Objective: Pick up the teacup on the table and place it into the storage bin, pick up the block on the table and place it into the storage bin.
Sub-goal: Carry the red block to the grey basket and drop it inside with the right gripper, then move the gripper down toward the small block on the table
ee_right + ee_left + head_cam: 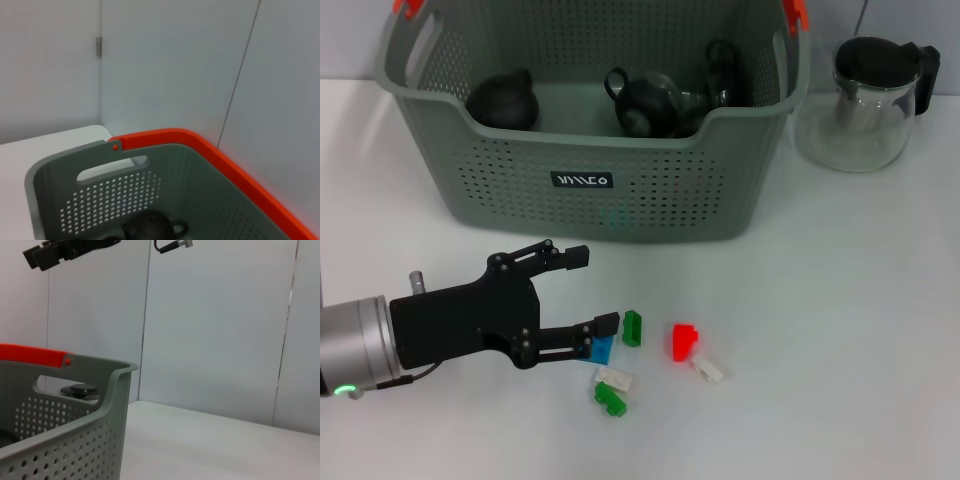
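Observation:
My left gripper is open, low over the table in front of the storage bin. Its lower fingertip is at a blue block, partly hiding it. Just past the fingertip stands a green block, and a red block lies further right. Closer to me lie a white block, a second green block and another white block. No teacup shows on the table. Three dark teaware pieces rest inside the bin, one also showing in the right wrist view. My right gripper shows at the top left of the left wrist view.
A glass pitcher with a black lid stands right of the bin. The bin's wall and orange handle clip fill the near side of the left wrist view. The right wrist view looks down into the bin from above.

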`<state>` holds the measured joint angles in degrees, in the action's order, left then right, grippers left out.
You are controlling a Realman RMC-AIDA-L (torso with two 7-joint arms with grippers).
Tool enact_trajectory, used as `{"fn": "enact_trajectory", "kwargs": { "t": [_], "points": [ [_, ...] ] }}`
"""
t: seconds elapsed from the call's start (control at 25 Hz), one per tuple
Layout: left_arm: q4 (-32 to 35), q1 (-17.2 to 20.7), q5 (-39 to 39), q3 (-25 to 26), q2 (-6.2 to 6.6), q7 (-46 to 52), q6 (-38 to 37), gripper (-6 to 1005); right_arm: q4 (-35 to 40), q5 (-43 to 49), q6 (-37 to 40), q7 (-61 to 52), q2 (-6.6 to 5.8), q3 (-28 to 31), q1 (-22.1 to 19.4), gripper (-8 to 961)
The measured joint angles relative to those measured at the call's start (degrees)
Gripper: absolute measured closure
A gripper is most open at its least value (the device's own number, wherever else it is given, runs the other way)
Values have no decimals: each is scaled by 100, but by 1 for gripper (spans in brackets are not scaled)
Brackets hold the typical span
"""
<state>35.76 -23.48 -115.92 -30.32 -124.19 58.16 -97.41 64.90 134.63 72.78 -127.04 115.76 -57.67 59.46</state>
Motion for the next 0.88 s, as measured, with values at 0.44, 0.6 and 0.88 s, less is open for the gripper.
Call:
{"fn": "enact_trajectory", "kwargs": {
  "t": [0.44,0.6,0.88],
  "points": [
    [1,9,7,11,11,30,-38,140,1601,-2095,2102,1448,308,19,-1446,243],
    [1,18,9,9,9,29,-41,140,1692,-2373,3103,1678,290,42,-1982,120],
    [6,-27,10,7,8,-8,-11,140,932,-885,3387,1674,353,-245,-2214,25]
  ]
}}
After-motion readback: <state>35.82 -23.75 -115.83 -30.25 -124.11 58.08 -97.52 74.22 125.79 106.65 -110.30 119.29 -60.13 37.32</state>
